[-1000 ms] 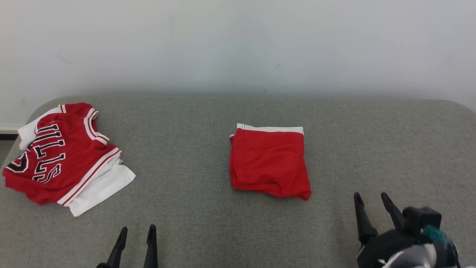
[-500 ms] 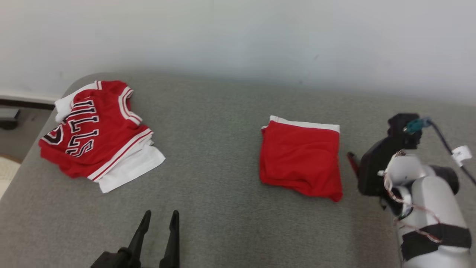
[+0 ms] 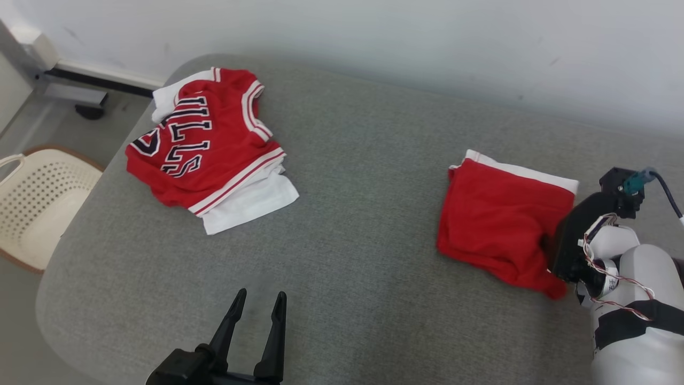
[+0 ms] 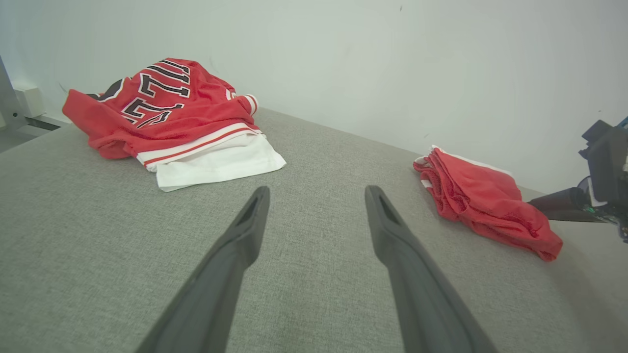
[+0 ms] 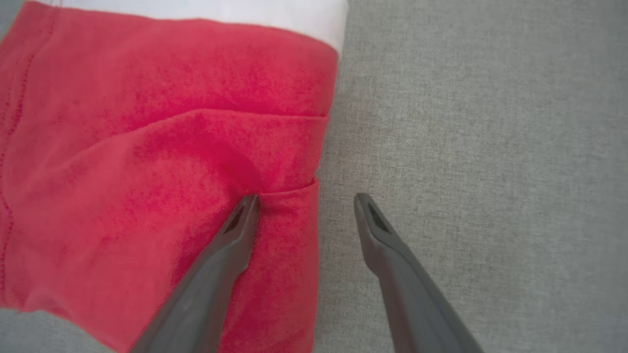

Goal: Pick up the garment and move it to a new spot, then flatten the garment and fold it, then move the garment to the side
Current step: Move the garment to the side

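The garment (image 3: 497,224), red with a white band along its far edge, lies folded on the grey padded surface (image 3: 347,267) at the right. My right arm (image 3: 614,256) reaches over its right edge. In the right wrist view my right gripper (image 5: 305,198) is open and straddles that edge. One finger (image 5: 230,245) is over the red garment (image 5: 147,171) and the other is over bare grey cloth. Nothing is pinched between them. My left gripper (image 3: 261,294) stands open near the front edge, apart from the garment (image 4: 485,201), with nothing between its fingers (image 4: 318,190).
A red jersey (image 3: 208,139) with black-and-white lettering lies rumpled on a white garment at the far left of the surface. A cream perforated basket (image 3: 32,203) stands on the floor beyond the left edge. A pale wall runs along the back.
The head camera has swung, so the whole picture shifted right and up. My right arm has moved from the lower right up to the garment's right edge. Both grippers stayed open.
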`<state>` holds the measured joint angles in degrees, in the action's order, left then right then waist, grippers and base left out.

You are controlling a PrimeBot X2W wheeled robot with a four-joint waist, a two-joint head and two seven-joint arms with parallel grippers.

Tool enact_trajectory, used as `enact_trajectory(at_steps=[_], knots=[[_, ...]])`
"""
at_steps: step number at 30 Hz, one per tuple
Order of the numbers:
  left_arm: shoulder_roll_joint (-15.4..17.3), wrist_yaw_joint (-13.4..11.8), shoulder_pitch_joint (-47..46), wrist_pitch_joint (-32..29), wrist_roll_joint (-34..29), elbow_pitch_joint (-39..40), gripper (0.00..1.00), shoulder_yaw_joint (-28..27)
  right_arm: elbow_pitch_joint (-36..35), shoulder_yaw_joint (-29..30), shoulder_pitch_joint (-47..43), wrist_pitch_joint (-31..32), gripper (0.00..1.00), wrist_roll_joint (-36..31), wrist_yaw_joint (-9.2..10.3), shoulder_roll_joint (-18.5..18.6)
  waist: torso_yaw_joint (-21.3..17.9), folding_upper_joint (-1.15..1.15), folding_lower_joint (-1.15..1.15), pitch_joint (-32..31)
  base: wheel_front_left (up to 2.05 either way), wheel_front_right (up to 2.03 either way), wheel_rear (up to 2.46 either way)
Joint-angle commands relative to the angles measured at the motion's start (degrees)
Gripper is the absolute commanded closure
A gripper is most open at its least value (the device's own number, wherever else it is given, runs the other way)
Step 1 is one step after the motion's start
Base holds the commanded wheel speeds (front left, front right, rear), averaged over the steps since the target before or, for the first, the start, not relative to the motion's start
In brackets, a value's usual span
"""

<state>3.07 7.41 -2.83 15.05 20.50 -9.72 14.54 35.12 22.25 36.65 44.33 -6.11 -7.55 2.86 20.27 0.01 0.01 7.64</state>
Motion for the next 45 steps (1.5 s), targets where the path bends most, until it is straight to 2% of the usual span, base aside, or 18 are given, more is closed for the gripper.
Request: enact_trajectory(at_steps=[1,7,11,12,13,14,15,22,28,29,32,36,41,45], knots=[[-0.2,0.1,-0.9,0.2,0.1,0.3,0.0,0.1,1.0,0.7,0.5,-0.4,0.0,-0.7,0.12,0.1,2.3,-0.01,-0.01,1.9,0.0,0.0,0.0],[-0.2,0.1,-0.5,0.2,0.3,0.5,0.0,0.1,6.5,3.1,0.7,-1.2,0.0,-2.8,0.12,-0.1,2.7,-0.01,-0.01,2.2,0.0,0.0,0.0],[-0.2,0.1,-0.3,0.2,0.0,0.5,0.0,-0.4,8.6,2.6,1.2,-2.4,0.0,-2.8,0.12,-0.2,1.9,-0.01,-0.01,1.9,0.0,0.0,0.0],[-0.2,0.1,-0.3,0.2,-0.2,0.4,0.0,-0.4,9.1,2.4,1.4,-2.8,0.04,-2.9,0.12,-0.2,1.6,-0.01,-0.01,1.8,0.0,0.0,0.0],[-0.2,0.1,-0.2,0.2,-0.3,0.5,0.0,-0.5,9.4,2.2,1.5,-3.3,0.58,-3.0,0.12,-0.2,1.1,-0.01,-0.01,1.8,0.0,0.0,0.0],[-0.2,0.1,-0.2,0.2,-0.4,0.6,0.0,-0.8,9.9,1.7,1.7,-3.9,0.82,-3.1,0.12,-0.2,0.6,-0.01,-0.01,1.7,0.0,0.0,0.0],[-0.2,0.1,-0.2,0.2,-0.4,0.7,0.0,-0.9,10.2,1.3,1.8,-4.5,1.0,-3.2,0.12,-0.1,0.1,-0.01,-0.01,1.7,0.0,0.0,0.0],[0.0,0.1,-1.2,0.2,-1.6,2.1,0.0,-1.9,10.2,-0.7,3.5,-7.7,1.0,-3.5,0.16,0.3,-5.9,-0.01,-0.01,2.9,0.0,0.0,0.0],[0.6,0.1,-2.4,0.2,-2.3,3.8,0.0,-2.6,7.3,-3.1,3.1,-7.2,1.0,-4.1,0.14,1.5,-11.9,-0.01,-0.01,4.7,0.0,0.0,0.0],[0.8,0.1,-2.7,0.2,-2.4,4.4,0.0,-2.7,5.9,-5.1,2.5,-6.2,1.0,-3.7,0.14,3.2,-13.8,-0.01,-0.01,5.5,0.0,0.0,0.0],[1.4,0.1,-3.7,0.2,-2.8,5.4,0.0,-2.9,2.8,-8.2,1.4,-4.8,1.0,-2.8,0.14,7.5,-16.1,-0.01,-0.01,6.9,0.0,0.0,0.0],[1.9,0.1,-5.0,0.2,-2.9,6.8,0.0,-3.1,-1.9,-11.5,-0.1,-2.3,1.0,-2.0,0.14,14.9,-18.4,-0.01,-0.01,9.5,0.0,0.0,0.0],[2.5,0.1,-6.8,0.2,-3.2,8.1,0.0,-2.5,-5.8,-12.9,-2.2,0.4,1.0,-0.2,0.13,23.5,-19.5,-0.01,-0.01,12.9,0.0,0.0,0.0],[3.4,0.1,-8.0,0.2,-2.9,8.8,0.0,-1.9,-7.7,-17.2,-3.3,-0.9,1.0,-0.1,0.13,30.9,-19.2,-0.01,-0.01,15.4,0.0,0.0,0.0]])
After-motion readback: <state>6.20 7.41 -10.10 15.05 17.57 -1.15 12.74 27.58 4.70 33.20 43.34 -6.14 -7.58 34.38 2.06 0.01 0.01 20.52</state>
